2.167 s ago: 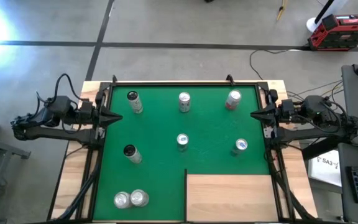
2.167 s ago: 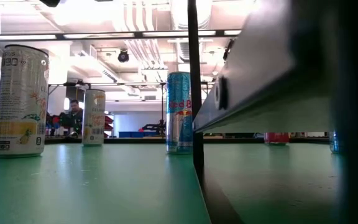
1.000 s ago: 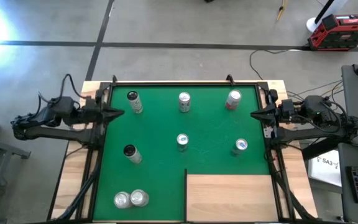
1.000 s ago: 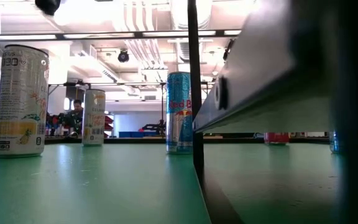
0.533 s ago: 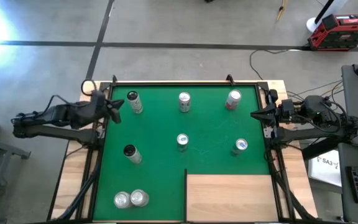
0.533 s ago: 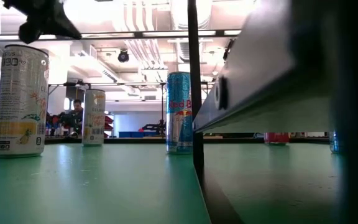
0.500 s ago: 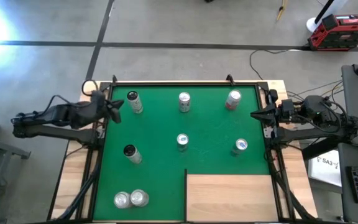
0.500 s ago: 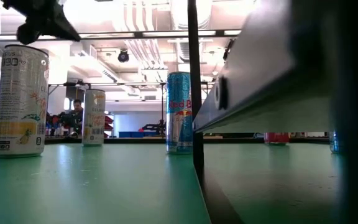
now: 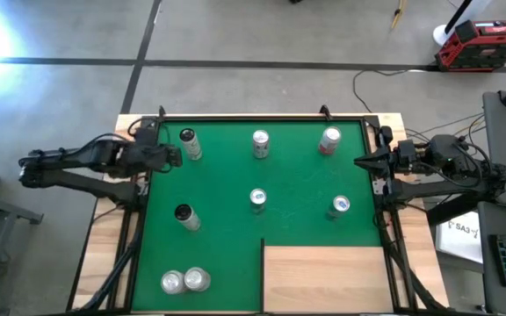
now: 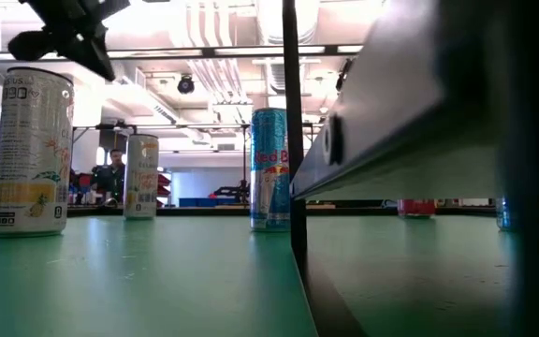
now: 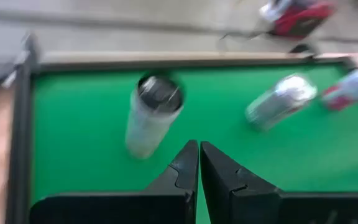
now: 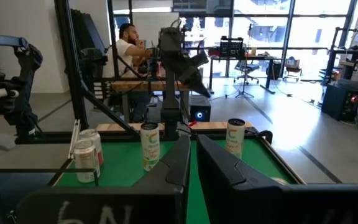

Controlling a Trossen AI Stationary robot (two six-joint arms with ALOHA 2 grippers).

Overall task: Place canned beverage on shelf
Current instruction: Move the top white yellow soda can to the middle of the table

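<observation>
Left gripper (image 9: 176, 155) was pressed together, holding nothing, just beside the nearest can (image 9: 189, 143). Risk, as I judged it: with fingers unspread it could clip that can and topple it. Right gripper (image 9: 359, 161) was also pressed together, parked at the far edge. Shelf (image 9: 323, 278) sat well apart, diagonally across the mat (image 9: 297, 175), bare. Count: eight cans, one shelf.
</observation>
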